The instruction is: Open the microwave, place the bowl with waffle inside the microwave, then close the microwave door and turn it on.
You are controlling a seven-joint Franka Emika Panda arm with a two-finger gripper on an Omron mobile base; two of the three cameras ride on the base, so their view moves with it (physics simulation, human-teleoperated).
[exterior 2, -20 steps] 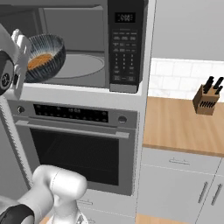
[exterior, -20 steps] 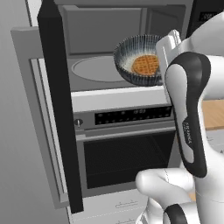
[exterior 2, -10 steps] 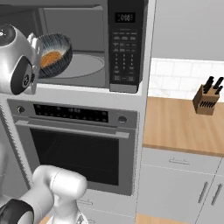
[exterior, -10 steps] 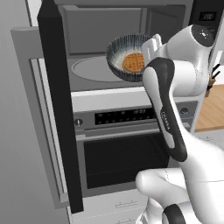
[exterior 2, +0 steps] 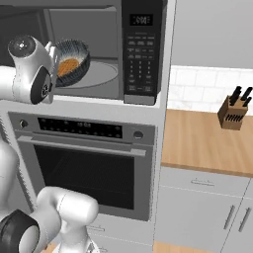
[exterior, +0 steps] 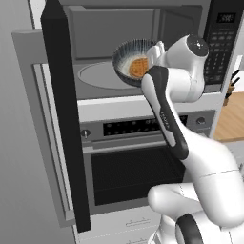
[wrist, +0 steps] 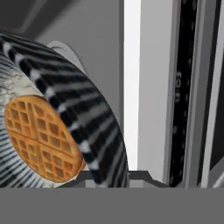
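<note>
Step in hand: placing. Pincer (exterior: 153, 53) clamped on rim of round dark blue-grey striped bowl (exterior: 127, 59), golden waffle (exterior: 138, 67) inside, bowl tilted, at mouth of black-fronted built-in microwave (exterior 2: 143, 49). Black glass microwave door (exterior: 64, 119) swung wide. Next, by my reading: level it, lower onto round grey turntable (exterior: 97, 75).

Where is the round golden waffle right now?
The round golden waffle lies in the tilted dark striped bowl, which the tool holds at the open black-fronted microwave's mouth, over the front of its grey turntable.
</note>
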